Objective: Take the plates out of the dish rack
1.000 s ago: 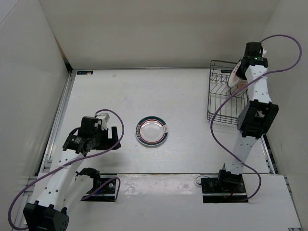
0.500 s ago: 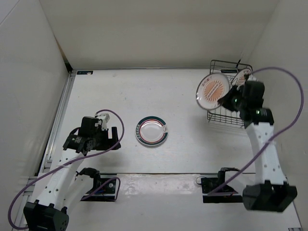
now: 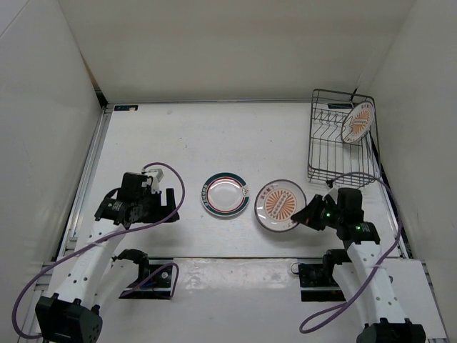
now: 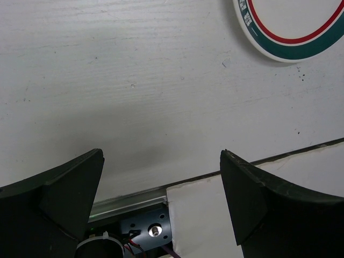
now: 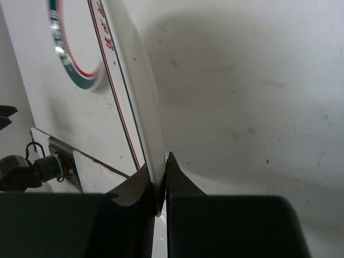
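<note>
My right gripper (image 3: 305, 216) is shut on the near-right rim of an orange sunburst plate (image 3: 280, 205), held low over the table just right of the teal-and-pink ringed plate (image 3: 226, 195), which lies flat. In the right wrist view the fingertips (image 5: 160, 183) pinch the held plate's edge (image 5: 133, 91), and the ringed plate (image 5: 72, 51) shows beyond it. A second sunburst plate (image 3: 357, 121) stands upright in the black wire dish rack (image 3: 319, 153) at the back right. My left gripper (image 3: 168, 204) hangs open and empty left of the ringed plate (image 4: 293, 27); its jaws (image 4: 162, 156) stand wide.
White walls close the table at the back and both sides. A raised white panel (image 3: 235, 275) with the arm bases runs along the near edge. A metal rail (image 3: 89, 171) borders the table's left side.
My right arm has pulled the sunburst plate out of the rack, swung it forward and left, and lowered it beside the ringed plate. The left arm has stayed put.
</note>
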